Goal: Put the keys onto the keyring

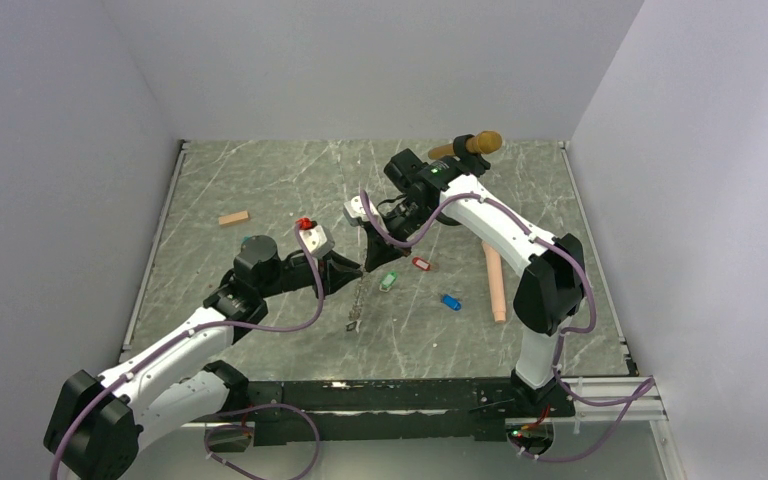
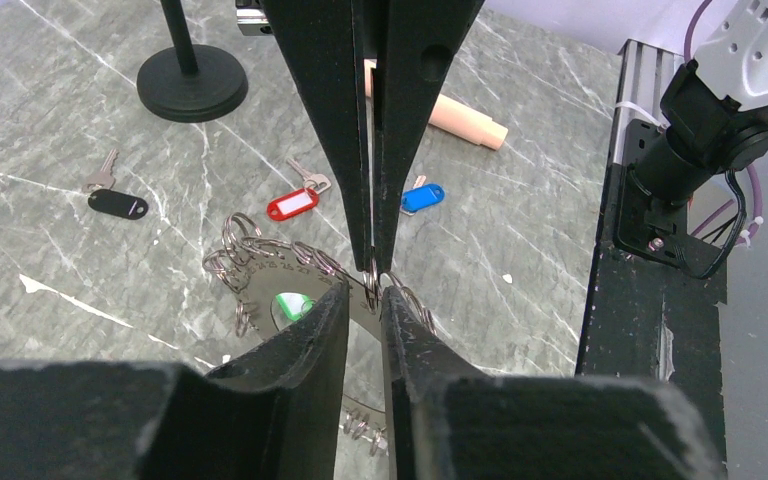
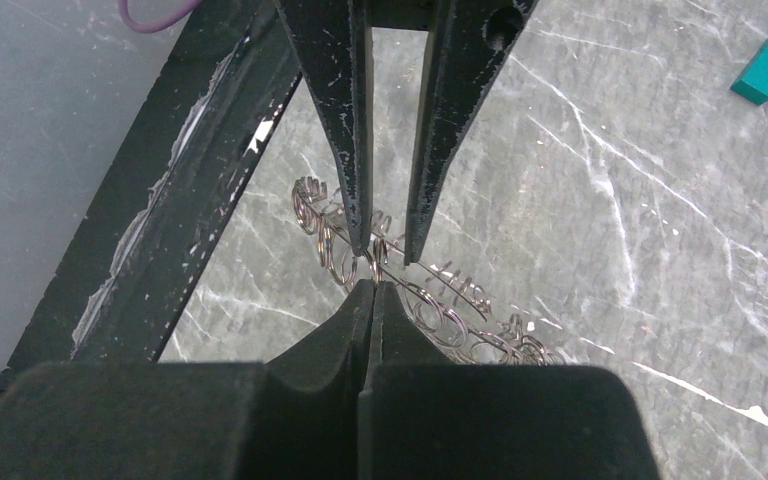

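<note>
The step in hand seems to be taking the keyring with both arms, before any key goes on it. The right pincer is closed on one link and holds that end of the chain up from the table. The left pincer stands narrow around a link just beside it; whether its pads touch the metal I cannot tell. The red key, blue key and green key lie loose on the table, and the green one is beside the chain. Next, I think, the left must grip firmly so that the ring can be opened. Where it opens is lost among the links, and the metal part of the green key is hidden.
</note>
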{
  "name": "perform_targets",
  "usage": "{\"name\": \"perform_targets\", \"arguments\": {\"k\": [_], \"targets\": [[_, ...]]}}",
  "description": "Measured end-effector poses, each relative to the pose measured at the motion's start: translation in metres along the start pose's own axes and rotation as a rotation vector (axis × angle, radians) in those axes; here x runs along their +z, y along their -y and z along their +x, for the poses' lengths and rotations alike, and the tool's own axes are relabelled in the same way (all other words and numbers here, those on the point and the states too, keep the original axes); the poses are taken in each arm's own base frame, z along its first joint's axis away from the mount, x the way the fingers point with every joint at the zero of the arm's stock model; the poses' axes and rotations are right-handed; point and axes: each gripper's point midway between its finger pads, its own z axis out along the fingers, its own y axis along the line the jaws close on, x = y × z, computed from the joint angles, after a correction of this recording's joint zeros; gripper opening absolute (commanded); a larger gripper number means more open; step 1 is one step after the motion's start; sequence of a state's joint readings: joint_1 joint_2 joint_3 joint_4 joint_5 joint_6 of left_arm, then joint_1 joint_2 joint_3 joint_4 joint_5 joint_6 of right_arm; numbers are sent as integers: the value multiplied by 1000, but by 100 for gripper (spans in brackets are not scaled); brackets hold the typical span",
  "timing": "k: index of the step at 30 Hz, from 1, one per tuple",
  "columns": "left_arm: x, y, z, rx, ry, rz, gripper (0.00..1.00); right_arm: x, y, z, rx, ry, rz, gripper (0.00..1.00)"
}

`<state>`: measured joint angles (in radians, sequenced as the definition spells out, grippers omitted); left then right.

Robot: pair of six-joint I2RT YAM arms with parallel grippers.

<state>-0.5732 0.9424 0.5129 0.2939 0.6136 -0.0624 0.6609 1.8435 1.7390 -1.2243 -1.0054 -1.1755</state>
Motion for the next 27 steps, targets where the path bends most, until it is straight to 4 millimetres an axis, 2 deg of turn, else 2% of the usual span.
{"name": "perform_targets", "arguments": {"k": [5, 7, 11, 15, 17, 18, 24, 27], "targets": [[1, 1, 1, -2, -3, 5, 10, 0, 0, 0, 0, 0, 0, 0], [1, 2, 1, -2, -4, 10, 11, 0, 0, 0, 1, 0, -1, 0], [1, 2, 0, -2, -3, 12, 19, 0, -1, 0, 3, 6, -3, 0], [2, 3, -2, 2, 2, 16, 18, 1, -2, -3, 3, 21, -10, 0], [2, 4, -3, 3, 3, 19, 10, 1, -2, -4, 3, 26, -12, 0], [2, 5, -3, 3, 2, 22, 1, 1, -2, -4, 4, 26, -12, 0], [2, 6, -2, 4, -11, 31, 0, 2, -4, -3, 10, 29, -17, 0], [2, 6, -1, 27, -31, 32, 0, 3, -4, -2, 12, 32, -20, 20]]}}
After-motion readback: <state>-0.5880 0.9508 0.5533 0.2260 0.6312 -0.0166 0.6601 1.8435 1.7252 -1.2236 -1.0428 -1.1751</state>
